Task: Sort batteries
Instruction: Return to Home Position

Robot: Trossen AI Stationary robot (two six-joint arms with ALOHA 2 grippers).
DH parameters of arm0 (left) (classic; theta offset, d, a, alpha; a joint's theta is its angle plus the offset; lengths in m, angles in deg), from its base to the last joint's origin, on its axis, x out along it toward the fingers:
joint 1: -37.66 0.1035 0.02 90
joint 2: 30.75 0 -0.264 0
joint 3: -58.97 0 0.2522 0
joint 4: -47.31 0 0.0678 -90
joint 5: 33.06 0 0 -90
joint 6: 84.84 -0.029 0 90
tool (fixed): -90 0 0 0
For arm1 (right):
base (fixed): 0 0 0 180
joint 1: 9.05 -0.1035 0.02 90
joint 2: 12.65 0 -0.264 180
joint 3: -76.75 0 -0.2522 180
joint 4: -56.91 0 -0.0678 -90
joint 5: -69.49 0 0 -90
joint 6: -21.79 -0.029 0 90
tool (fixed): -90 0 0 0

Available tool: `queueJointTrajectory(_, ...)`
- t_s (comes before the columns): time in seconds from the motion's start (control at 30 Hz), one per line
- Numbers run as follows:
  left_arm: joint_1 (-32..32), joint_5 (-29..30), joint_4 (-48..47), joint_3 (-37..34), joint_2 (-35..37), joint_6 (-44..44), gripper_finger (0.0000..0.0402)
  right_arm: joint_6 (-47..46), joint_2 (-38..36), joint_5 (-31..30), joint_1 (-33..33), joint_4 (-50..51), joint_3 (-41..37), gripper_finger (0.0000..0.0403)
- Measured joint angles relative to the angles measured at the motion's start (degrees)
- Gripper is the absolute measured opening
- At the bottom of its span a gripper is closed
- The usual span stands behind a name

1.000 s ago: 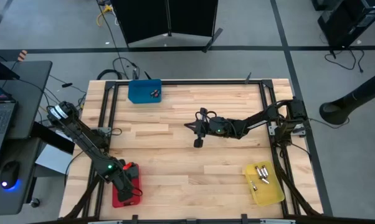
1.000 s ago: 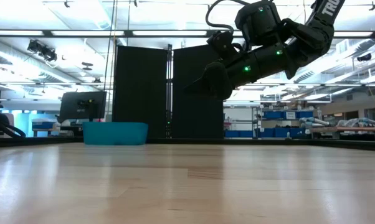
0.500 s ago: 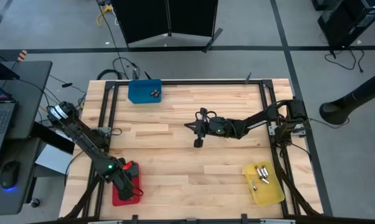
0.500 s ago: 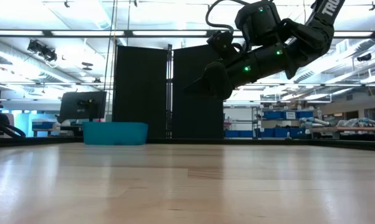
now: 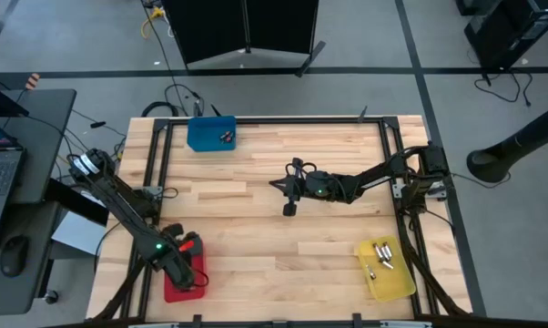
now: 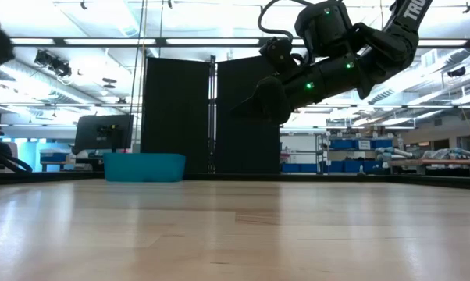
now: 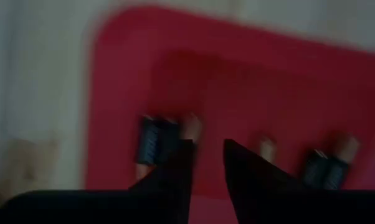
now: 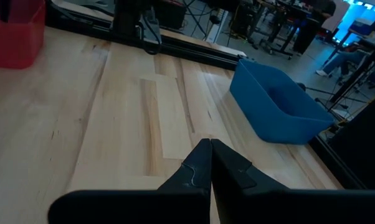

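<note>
Left gripper: fingers slightly parted, apparently empty, above red tray holding batteries. Right gripper: fingers closed, empty, raised over table centre. More batteries lie in blue tray and yellow tray.

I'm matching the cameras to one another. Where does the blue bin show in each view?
High view: the blue bin at the table's far edge, left of centre.
Low view: left of centre, at the table's far edge.
Left wrist view: not in it.
Right wrist view: on the table beyond the right gripper, at.
Shared landmark: the right gripper over mid-table, missing only from the left wrist view.
</note>
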Motion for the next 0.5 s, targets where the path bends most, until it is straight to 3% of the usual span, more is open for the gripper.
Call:
queueJointTrajectory(0.23, 2.79, 7.21, -1.54, 0.29, 0.0, -2.31, 0.0014, -0.02, 0.0, 0.0, 0.02, -0.02, 0.0, 0.0013)
queueJointTrajectory(0.5, 6.12, 11.06, 2.53, 0.29, 0.0, -8.55, 0.0008, 0.0, 0.0, 0.0, 0.01, -0.01, 0.0, 0.0013)
